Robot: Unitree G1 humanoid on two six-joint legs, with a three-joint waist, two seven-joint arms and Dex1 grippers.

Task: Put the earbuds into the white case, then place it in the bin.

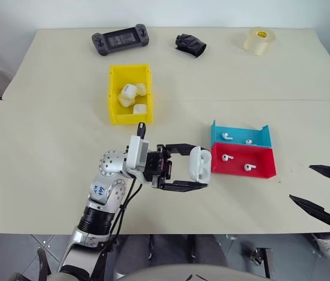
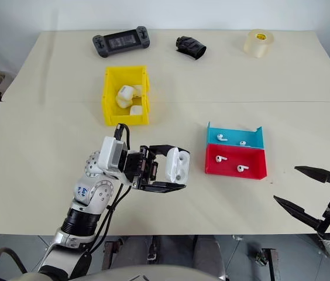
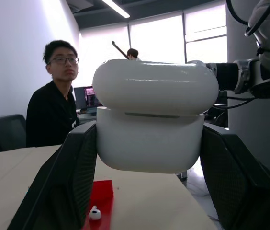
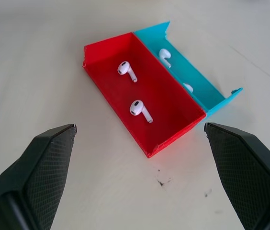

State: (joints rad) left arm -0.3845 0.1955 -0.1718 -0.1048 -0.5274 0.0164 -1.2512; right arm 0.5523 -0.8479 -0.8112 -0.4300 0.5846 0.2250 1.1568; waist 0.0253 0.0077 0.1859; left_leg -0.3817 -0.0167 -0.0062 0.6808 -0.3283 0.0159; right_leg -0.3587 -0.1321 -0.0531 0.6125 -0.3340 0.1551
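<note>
While left gripper pinched white case by narrow ends, just beside red tray, case looked light, hard, slippery. Right gripper spread wide, empty. Earbuds lay in tray.

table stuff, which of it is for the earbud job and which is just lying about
For the job: white case in left pincer; earbuds in red tray and blue tray; yellow bin.

Lying about: game controller; black pouch; tape roll.

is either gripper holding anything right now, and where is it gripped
The left gripper holds a white case, its fingers clamped on the lower body's two sides, lid ajar. The right gripper is open and empty.
</note>
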